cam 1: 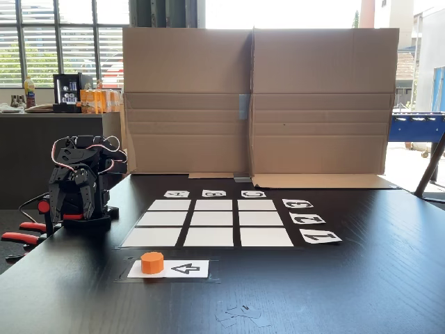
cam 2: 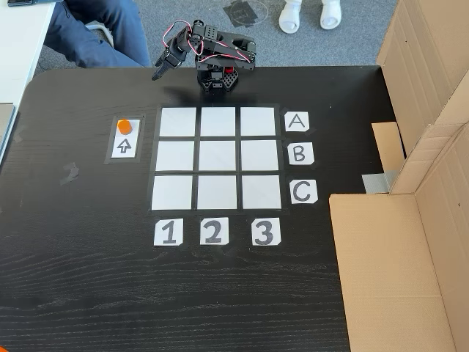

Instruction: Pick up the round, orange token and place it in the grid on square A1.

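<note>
The round, orange token (cam 1: 152, 262) (cam 2: 124, 126) stands on one end of a white arrow card (cam 1: 186, 268) (cam 2: 124, 145), just outside the grid (cam 1: 213, 220) (cam 2: 216, 158). Square A1 (cam 1: 151, 237) (cam 2: 178, 122) is the bare white corner cell closest to the token. The black arm sits folded at the table edge beside the A row. Its gripper (cam 1: 83, 205) (cam 2: 158, 73) points down, well apart from the token, and is open with nothing in it.
A tall cardboard wall (cam 1: 257, 101) (cam 2: 418, 169) borders the table on the side far from the token. Red-handled clamps (cam 1: 21, 236) grip the table edge near the arm. A person's legs (cam 2: 95, 29) are beside the table. Clear tape scraps (cam 1: 240, 314) lie near the front edge.
</note>
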Available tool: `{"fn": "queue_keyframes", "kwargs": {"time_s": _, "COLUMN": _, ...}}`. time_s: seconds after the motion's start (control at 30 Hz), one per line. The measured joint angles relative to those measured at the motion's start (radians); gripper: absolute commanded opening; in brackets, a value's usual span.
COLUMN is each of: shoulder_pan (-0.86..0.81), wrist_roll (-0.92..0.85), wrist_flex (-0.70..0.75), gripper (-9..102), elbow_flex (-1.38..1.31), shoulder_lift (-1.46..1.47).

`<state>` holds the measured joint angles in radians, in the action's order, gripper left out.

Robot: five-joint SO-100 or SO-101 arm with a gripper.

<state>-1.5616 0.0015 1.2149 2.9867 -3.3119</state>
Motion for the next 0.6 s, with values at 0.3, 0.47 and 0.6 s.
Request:
{"fn": "queue_keyframes", "kwargs": {"time_s": 0.3, "shoulder_pan": -0.044, "wrist_roll": -0.035, "wrist_flex": -0.377, "gripper": 29, "elbow_flex": 0.015, "shoulder_lift": 0.115}}
{"fn": "queue_keyframes", "kwargs": {"time_s": 0.47, "shoulder_pan": -0.048, "wrist_roll": -0.035, "wrist_flex": -0.405, "gripper": 29, "elbow_flex": 0.000, "shoulder_lift": 0.156}}
{"fn": "queue_keyframes", "kwargs": {"time_s": 0.6, "shoulder_pan": -0.048, "wrist_roll": -0.035, "wrist_flex": -0.419, "gripper": 29, "elbow_flex": -0.063, "shoulder_lift": 0.252}}
